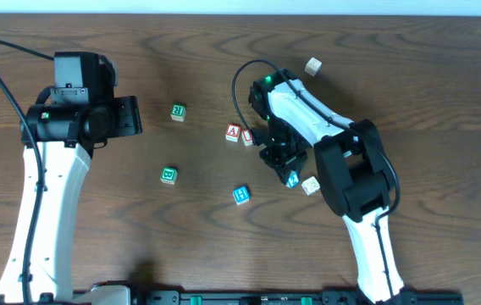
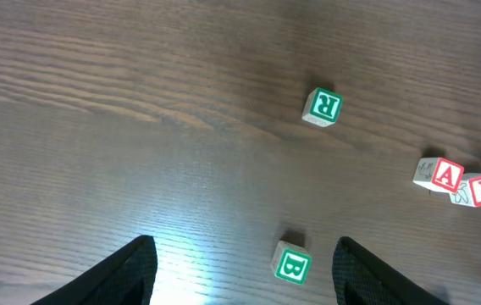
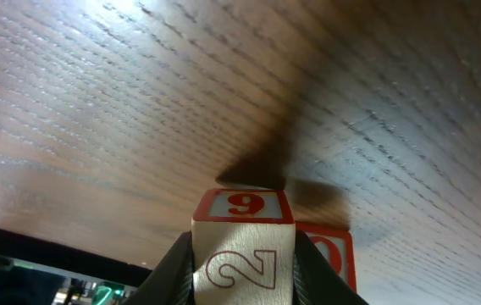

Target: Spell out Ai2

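A red A block (image 1: pixel 233 132) and a red I block (image 1: pixel 247 135) sit side by side at the table's middle; they also show in the left wrist view, A (image 2: pixel 442 174) and I (image 2: pixel 478 189). My right gripper (image 1: pixel 276 151) is just right of the I block. In the right wrist view it (image 3: pixel 242 284) is shut on a block (image 3: pixel 242 254) with an outlined 2 on its side and a red 9 on the adjoining face. A red-framed block (image 3: pixel 332 247) stands right behind it. My left gripper (image 2: pixel 245 284) is open and empty above the table, far left (image 1: pixel 130 116).
A green R block (image 1: pixel 178 112) and a green B block (image 1: pixel 168 175) lie left of the middle. A blue block (image 1: pixel 240 195) and a pale block (image 1: pixel 310 185) lie near the right arm. A pale block (image 1: pixel 312 65) lies at the back.
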`<state>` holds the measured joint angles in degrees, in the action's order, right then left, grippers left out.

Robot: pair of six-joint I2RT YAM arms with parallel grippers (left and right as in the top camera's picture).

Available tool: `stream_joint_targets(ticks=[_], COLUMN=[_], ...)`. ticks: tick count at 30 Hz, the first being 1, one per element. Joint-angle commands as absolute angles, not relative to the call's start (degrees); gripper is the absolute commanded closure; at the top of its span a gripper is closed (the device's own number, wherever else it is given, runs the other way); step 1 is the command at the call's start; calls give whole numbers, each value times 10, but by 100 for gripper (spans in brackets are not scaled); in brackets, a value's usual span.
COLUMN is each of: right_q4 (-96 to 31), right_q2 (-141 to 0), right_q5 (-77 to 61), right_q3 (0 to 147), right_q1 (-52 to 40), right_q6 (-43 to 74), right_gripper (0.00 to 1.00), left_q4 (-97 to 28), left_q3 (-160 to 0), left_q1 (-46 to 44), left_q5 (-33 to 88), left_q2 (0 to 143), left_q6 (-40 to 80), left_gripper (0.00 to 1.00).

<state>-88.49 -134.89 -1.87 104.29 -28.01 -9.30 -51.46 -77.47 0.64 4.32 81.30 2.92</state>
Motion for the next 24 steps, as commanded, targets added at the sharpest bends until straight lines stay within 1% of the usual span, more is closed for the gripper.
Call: stream_joint_targets(ticks=[1,3,5,6,7,11,13,19,21,24], right_q4=[-867,-864,-861,-858,-855,-846,-842,-828,-820,-810], right_q2=[-1351,-1351,-1351,-1351,-1351,-1351,-1351,-1351,-1351,-1351], right_q5=[-1,-1,-2,-2,-2,-2,-2,-2,-2,-4], right_q3=[1050,1050,1050,1050,1050,1050,1050,1050,1050,1050], right_q1=[-281,-281,-281,-282,-282,-281,-281,-281,-281,-281], right_q6=[-77,-77,-77,-77,-77,-77,-77,-77,-77,-70], right_gripper=[99,84,80,72,68,59,51,52,46,44], left_q4=[-517,-517,-517,-517,-517,-517,-518,-519,-520,-521], left_q3=[-773,-773,-773,-773,-773,-773,-773,-773,-773,-773], left_q1=[7,7,7,7,7,7,7,7,7,7], left_q5=[45,45,45,45,45,45,46,46,46,46], left_q2=[813,813,813,813,813,813,813,813,813,813], left_q6=[25,25,25,25,25,25,25,25,25,25], left_gripper=[32,32,32,32,32,32,32,32,32,33])
